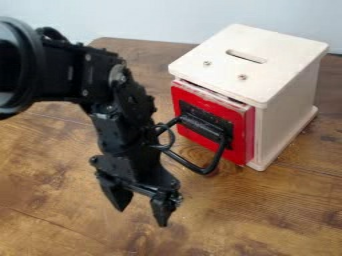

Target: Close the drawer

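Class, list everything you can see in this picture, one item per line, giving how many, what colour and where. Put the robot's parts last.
box: one, cream-white, slotted top, on the table's far right
drawer front: one, red with black centre panel, on the box's near-left face
loop handle: one, black, sticking out from the drawer front
table: one, brown wood grain, under everything
wall: one, pale, behind the table
robot arm: one, black, left side
gripper: one, black, fingers apart and pointing down, left of the box
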Controlling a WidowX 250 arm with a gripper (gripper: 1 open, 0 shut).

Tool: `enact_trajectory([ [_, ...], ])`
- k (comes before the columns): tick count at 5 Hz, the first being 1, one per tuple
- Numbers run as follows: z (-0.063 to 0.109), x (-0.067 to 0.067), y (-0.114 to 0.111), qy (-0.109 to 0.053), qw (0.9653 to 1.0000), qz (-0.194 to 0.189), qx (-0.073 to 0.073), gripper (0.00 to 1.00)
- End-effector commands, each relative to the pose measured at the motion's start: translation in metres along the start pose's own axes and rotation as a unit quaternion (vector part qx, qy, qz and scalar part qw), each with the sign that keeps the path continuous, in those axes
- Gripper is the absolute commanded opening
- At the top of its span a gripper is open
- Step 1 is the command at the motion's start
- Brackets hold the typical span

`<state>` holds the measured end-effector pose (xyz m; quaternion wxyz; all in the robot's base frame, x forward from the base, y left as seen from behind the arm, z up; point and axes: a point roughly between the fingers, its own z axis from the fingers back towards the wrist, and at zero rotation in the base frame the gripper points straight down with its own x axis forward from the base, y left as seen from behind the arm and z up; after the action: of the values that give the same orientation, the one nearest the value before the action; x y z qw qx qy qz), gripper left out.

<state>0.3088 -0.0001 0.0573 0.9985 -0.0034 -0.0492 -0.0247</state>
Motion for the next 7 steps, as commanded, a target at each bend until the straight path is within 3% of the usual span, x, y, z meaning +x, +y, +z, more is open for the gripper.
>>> enact_trajectory([
  [1,0.013,0.01,0.008,-0.028,0.9994,-0.019,0.002,1.0],
  [3,0.028,0.022,-0.017,-0.026,0.9984,0.049,0.011,1.0],
  [5,0.039,0.001,0.019,-0.038,0.998,0.05,0.007,1.0],
  [7,0.041,0.006,0.003,-0.036,0.9982,0.047,0.01,1.0],
])
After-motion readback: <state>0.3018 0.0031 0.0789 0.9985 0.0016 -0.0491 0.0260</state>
